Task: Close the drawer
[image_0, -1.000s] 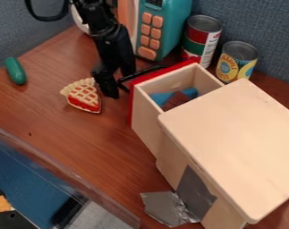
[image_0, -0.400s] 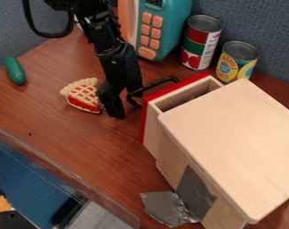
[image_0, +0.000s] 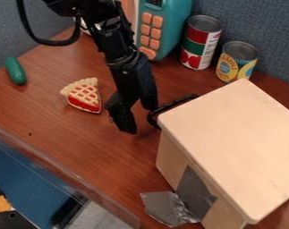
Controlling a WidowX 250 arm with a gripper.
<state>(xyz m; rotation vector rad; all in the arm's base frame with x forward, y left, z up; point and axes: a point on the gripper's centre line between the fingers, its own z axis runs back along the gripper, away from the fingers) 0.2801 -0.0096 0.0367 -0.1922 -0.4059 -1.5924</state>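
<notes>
The black gripper (image_0: 140, 118) hangs low over the table at the cabinet's upper left, its fingers apart and open. Its right finger stands at the left end of the drawer's black handle (image_0: 164, 108); whether they touch I cannot tell. The handle sticks out from under the edge of the light wooden cabinet (image_0: 230, 138). The drawer's red front and its box are hidden beneath the cabinet's overhanging top, so the drawer sits in or nearly in.
A pie slice (image_0: 85, 95) lies left of the gripper, a green toy vegetable (image_0: 15, 70) farther left. Behind are a teal toy microwave (image_0: 164, 27), a red-labelled can (image_0: 200, 42) and a yellow-labelled can (image_0: 236, 61). Silver tape (image_0: 169, 207) hangs by the cabinet's side.
The gripper has moved down and to the right. The drawer has slid into the cabinet, and its red front and open box have passed out of sight beneath the top.
</notes>
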